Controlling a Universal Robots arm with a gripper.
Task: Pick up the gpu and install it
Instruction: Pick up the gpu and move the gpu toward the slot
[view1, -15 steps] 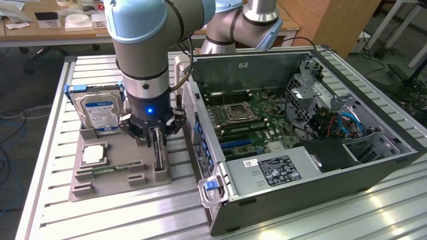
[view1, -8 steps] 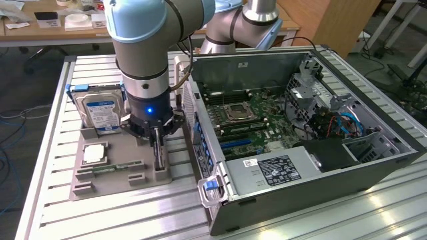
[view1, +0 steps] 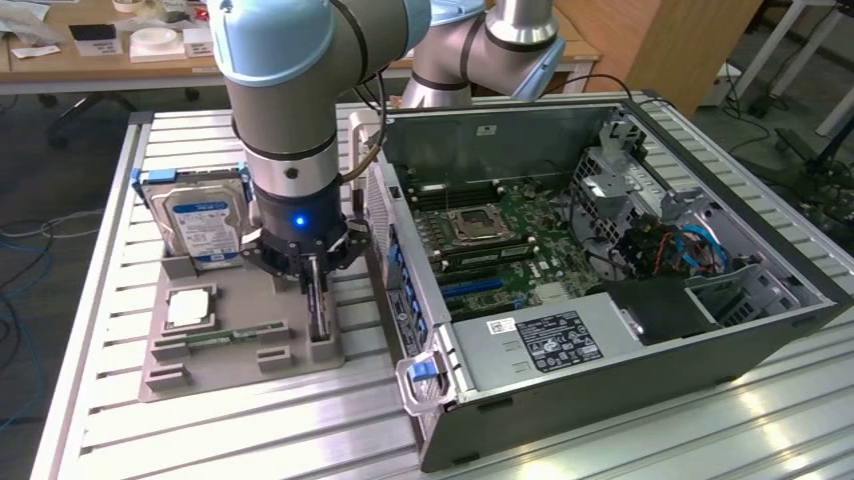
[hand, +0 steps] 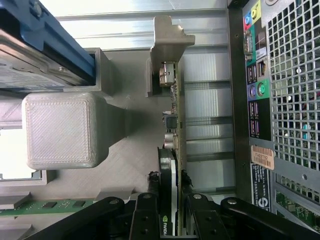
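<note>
Gpu stands on edge in a slot of the grey tray, on the side of the tray nearest the case, and you can see the gripper right on top of it. In the wrist view the gripper straddles the gpu: the black fingers sit one on each face of the card and press against it, so the tool is clamped on the gpu, which rests in its slot. Its silvery bracket is at the far end of the card from the fingers, and its thin board edge runs between the two. Your arm comes straight down over the tray. On that tray, towards the exterior view's left, the drive stands upright in its own holder, well apart from the gpu; in the wrist view the drive shows beside a ribbed grey block. A square chip lies flat on the tray in front of the drive, and the green stick lies just beside it; the stick is near the gripper but not touching it. The case lies open on the table just beside the tray, its board facing up, and its rear grille runs alongside the gpu.
</note>
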